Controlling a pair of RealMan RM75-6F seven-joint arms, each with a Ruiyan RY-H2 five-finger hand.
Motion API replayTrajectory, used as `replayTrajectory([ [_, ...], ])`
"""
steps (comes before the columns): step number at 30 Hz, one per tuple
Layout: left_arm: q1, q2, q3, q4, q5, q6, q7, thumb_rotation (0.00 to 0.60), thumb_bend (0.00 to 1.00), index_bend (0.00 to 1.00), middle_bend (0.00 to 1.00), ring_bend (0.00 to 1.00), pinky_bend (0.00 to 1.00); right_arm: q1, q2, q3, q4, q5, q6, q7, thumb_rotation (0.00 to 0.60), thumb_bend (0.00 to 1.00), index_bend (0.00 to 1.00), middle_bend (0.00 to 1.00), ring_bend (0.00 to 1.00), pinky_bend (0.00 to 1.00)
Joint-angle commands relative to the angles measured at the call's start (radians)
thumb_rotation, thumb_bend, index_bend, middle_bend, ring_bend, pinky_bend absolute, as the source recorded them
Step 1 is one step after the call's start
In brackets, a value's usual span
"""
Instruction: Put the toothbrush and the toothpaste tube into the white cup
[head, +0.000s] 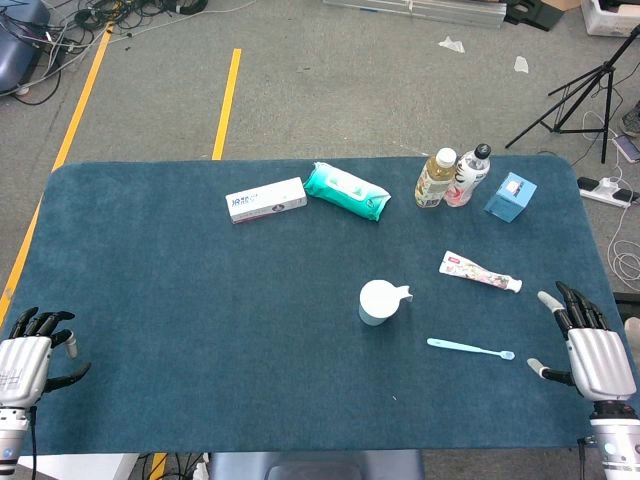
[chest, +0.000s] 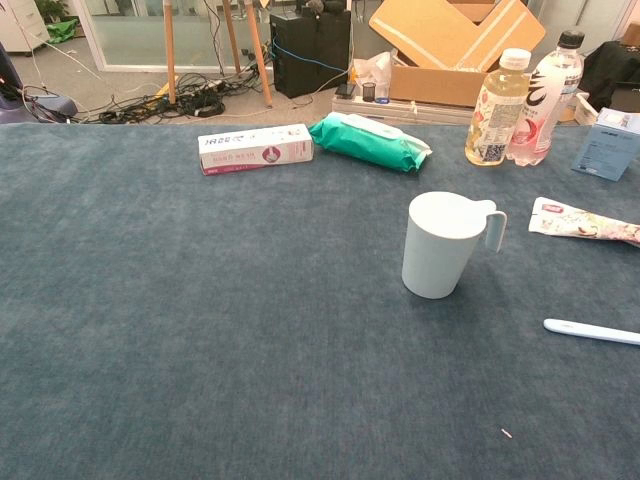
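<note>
The white cup (head: 381, 302) (chest: 443, 244) stands upright near the table's middle, its handle pointing right. A light blue toothbrush (head: 470, 348) (chest: 592, 331) lies flat in front and to the right of it. The toothpaste tube (head: 480, 271) (chest: 585, 222) lies behind the brush, right of the cup. My right hand (head: 590, 345) hovers at the table's right front edge, fingers spread, holding nothing, a short way right of the brush head. My left hand (head: 30, 352) hovers at the far left front corner, also empty with fingers apart. Neither hand shows in the chest view.
Along the back stand a white toothpaste box (head: 265, 200) (chest: 255, 148), a green wipes pack (head: 346, 192) (chest: 370, 141), two bottles (head: 436, 179) (head: 469, 175) and a small blue box (head: 510, 196). The table is covered in dark blue cloth (head: 200, 320).
</note>
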Motion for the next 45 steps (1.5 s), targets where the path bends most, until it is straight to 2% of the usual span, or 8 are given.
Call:
replayTrajectory([
  [1,-0.003,-0.003,0.002,-0.004,0.002,-0.004,0.008,0.6,0.15,0.64,0.27,0.21,0.11,-0.001,-0.004,-0.003,0.009,0.001,-0.005,0.006,0.6,0.0,0.17,0.0,0.0,0.14],
  [15,-0.005,-0.015,0.007,-0.003,-0.001,-0.01,-0.001,0.6,0.15,0.64,0.27,0.21,0.11,0.021,-0.003,0.01,-0.007,0.013,-0.034,0.006,0.6,0.02,0.17,0.0,0.0,0.14],
  [23,0.001,-0.022,0.019,0.007,0.018,-0.003,-0.031,0.6,0.15,0.63,0.27,0.21,0.11,0.061,-0.015,0.022,-0.053,0.04,-0.093,-0.047,0.6,0.08,0.27,0.0,0.0,0.13],
  [30,0.011,-0.026,0.027,0.025,0.026,0.007,-0.057,0.6,0.15,0.63,0.27,0.21,0.11,0.114,-0.079,0.043,-0.074,0.11,-0.158,-0.149,0.6,0.15,0.34,0.0,0.0,0.12],
  [45,0.019,-0.029,0.037,0.058,0.03,0.004,-0.096,0.6,0.15,0.63,0.27,0.21,0.11,0.178,-0.243,0.054,-0.01,0.202,-0.211,-0.259,0.6,0.25,0.37,0.0,0.0,0.11],
])
